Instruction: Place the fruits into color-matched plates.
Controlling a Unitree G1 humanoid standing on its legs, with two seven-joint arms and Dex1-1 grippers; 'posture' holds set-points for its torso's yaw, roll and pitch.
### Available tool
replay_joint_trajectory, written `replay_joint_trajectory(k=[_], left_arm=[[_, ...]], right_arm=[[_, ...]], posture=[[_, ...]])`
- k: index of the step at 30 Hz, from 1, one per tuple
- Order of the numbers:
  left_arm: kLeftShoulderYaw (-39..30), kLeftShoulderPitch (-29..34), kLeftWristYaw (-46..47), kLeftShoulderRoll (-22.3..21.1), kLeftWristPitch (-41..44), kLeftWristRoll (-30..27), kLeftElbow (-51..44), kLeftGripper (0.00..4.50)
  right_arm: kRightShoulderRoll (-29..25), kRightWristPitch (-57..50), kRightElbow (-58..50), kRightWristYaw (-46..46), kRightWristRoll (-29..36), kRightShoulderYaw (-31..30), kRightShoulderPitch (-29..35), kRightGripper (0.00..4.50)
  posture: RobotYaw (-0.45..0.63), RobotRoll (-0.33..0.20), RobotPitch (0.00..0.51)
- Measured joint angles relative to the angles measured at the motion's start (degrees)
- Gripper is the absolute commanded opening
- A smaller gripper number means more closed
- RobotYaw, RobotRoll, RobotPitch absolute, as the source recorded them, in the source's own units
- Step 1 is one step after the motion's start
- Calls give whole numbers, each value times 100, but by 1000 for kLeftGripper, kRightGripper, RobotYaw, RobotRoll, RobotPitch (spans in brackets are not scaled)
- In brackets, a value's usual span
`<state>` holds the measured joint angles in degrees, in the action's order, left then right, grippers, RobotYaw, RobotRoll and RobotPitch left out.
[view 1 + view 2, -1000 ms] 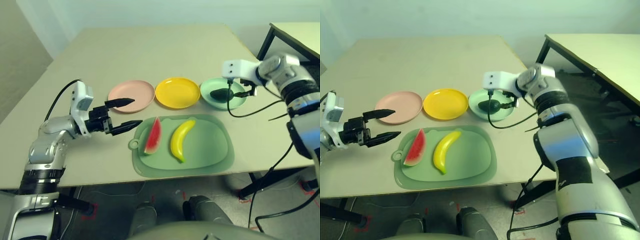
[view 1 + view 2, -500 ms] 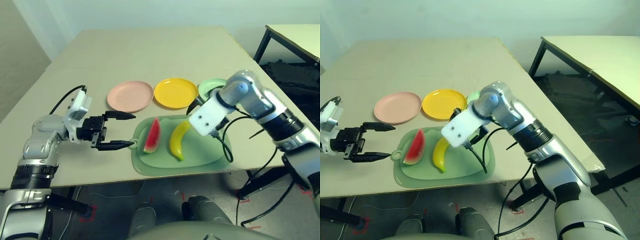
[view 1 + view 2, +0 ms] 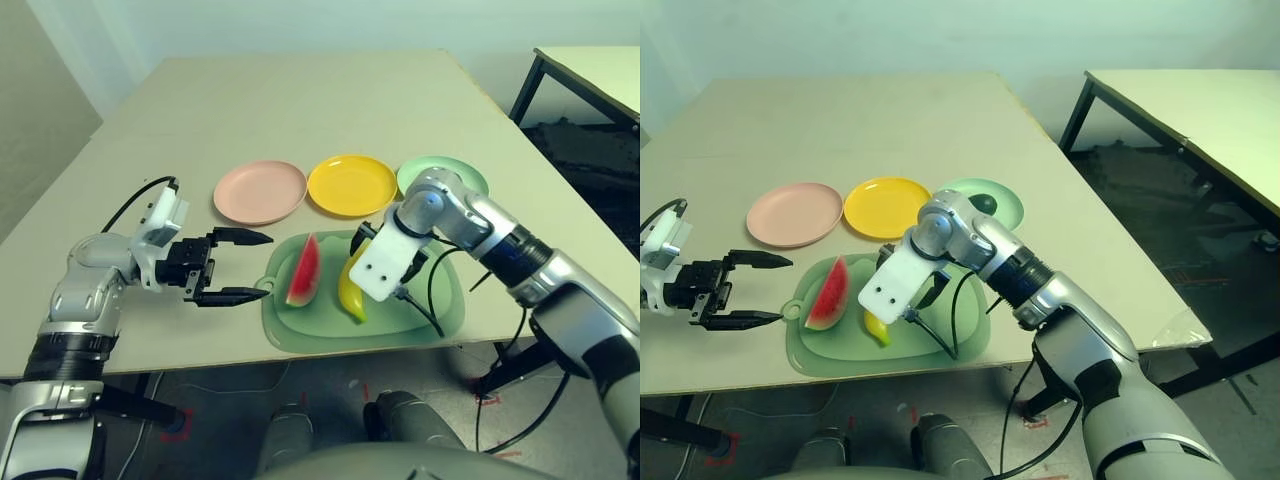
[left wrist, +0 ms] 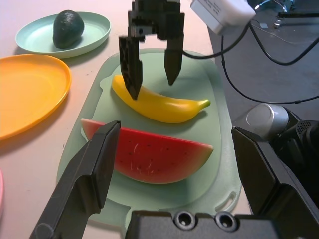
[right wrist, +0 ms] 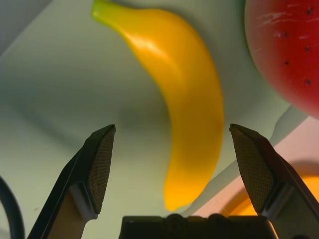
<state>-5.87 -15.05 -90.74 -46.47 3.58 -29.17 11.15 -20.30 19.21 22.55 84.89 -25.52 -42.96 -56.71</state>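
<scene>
While my right gripper (image 4: 152,64) hangs over the green mat (image 3: 440,305), its two fingers are wide apart and hold nothing. They point down at the banana (image 4: 159,103), one finger on each side of it, not touching it as far as I can tell. The banana lies on the mat, and the watermelon (image 3: 305,272) lies on the mat just beside it. My left gripper (image 3: 245,266) waits beside the mat's loop end, fingers wide apart and holding nothing. Behind the mat sit the pink plate (image 3: 260,191), the yellow plate (image 3: 352,184) and the mint plate (image 4: 35,40), with the avocado (image 4: 68,28) in the mint one.
</scene>
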Motion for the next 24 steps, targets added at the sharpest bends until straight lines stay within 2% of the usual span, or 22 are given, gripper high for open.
replay_joint_trajectory(k=[8, 11, 14, 17, 18, 24], left_arm=[[8, 90, 96, 52, -67, 7, -31, 4500], [27, 116, 109, 72, -89, 8, -78, 4500], [28, 135, 136, 77, -103, 8, -90, 4500], [27, 136, 192, 124, -90, -4, -94, 4500], [27, 136, 205, 144, -79, -7, -94, 4500], [-4, 0, 386, 238, 98, -55, -54, 4500]], right_arm=[[157, 1, 206, 56, -40, -122, -60, 4486], [-28, -67, 95, 270, -31, -134, -15, 4066], [-253, -176, -105, 473, 7, -125, 156, 3031], [-379, -302, -289, 558, 35, -113, 264, 1812], [-413, -333, -341, 567, 45, -103, 290, 1621], [-588, -778, -418, 606, 243, 117, 348, 1618]], posture=[[-54, 0, 53], [-59, 0, 54], [-61, 0, 54], [-71, 0, 52], [-74, 0, 50], [-78, 0, 46]])
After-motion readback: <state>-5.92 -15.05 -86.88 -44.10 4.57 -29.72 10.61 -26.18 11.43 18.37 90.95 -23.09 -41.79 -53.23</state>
